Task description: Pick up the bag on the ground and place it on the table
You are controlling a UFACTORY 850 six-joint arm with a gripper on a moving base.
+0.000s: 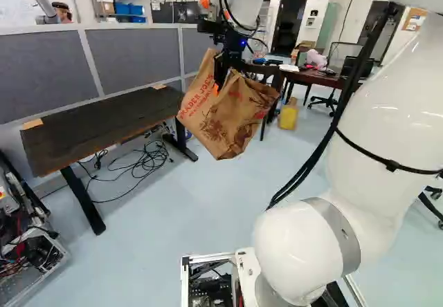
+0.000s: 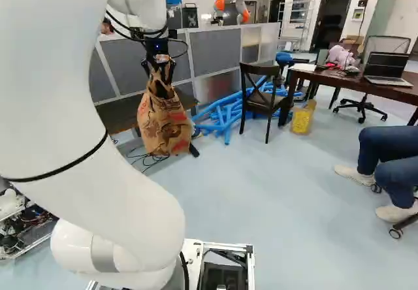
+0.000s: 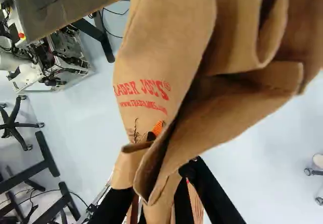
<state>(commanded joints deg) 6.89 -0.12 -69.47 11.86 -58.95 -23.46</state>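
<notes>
Closest, a thick white robot arm point(image 1: 377, 155) rises and reaches ahead. At its end, a black two-finger gripper with orange pads point(image 3: 169, 151) pinches a crumpled fold of brown paper. That fold belongs to the large brown paper bag with red lettering point(image 1: 225, 113), which hangs tilted in the air, clear of the floor, just beside one end of a low table with a black top and black legs point(image 1: 97, 124). Black cables point(image 1: 145, 163) lie on the floor by its legs, and a grey partition point(image 1: 41, 75) stands behind.

The step in hand looks to be carrying the bag over. It should go high enough for its drooping base to pass the table's edge, then sideways, slowly, since loose paper may swing or tear. Best to centre it well inboard and lower until the tabletop bears it before letting go.
</notes>
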